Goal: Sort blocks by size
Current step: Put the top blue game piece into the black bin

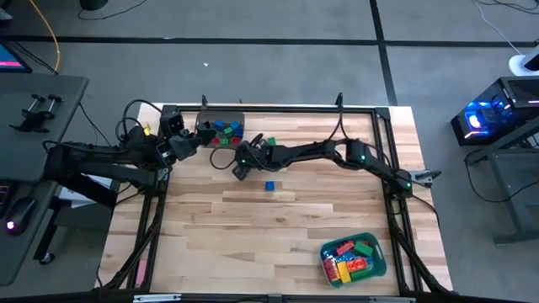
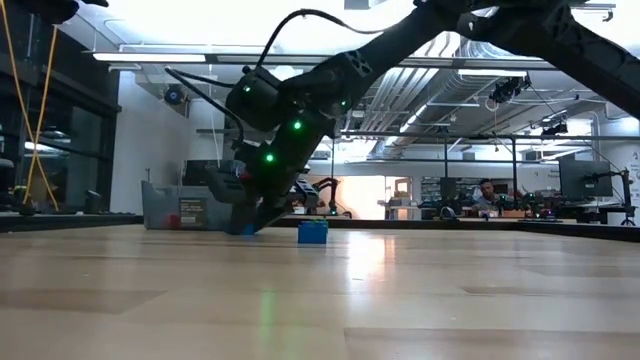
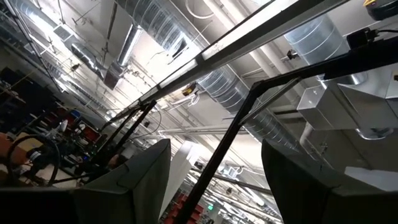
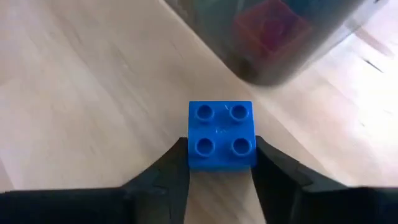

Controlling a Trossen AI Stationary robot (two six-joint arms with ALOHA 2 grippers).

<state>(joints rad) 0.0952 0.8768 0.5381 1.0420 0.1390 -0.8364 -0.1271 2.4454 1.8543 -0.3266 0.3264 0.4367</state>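
Blocks of small studded plastic are seen in three places on the light wooden bench (image 1: pixel 253 227). One blue square block with four studs (image 4: pixel 221 135) lies between the two dark fingers (image 4: pixel 166 177) of the right hand (image 4: pixel 220 169), as the right wrist view shows. The fingers stand close at both sides of this block and seem to touch it, but a firm grip cannot be told; the block rests on the bench surface. In the high view the right hand (image 1: pixel 242 167) is lowered at the far middle part of the bench, just in front of a grey bin (image 1: pixel 221 130) where several blue, red and green blocks (image 1: pixel 226 132) are kept. Another small blue block (image 1: pixel 269 186) lies alone on the bench, near this hand and a little nearer to the front; it is seen also in the low view (image 2: pixel 312 232), beside the lowered hand (image 2: pixel 252 222). At the front right corner a teal bin (image 1: pixel 376 265) is placed, filled with red, yellow, green and orange blocks (image 1: pixel 349 257). The left hand (image 1: pixel 200 135) is held at the left side of the grey bin. Its fingers (image 3: pixel 130 186) are pointed up toward the ceiling, they stand apart, and nothing is held between them.
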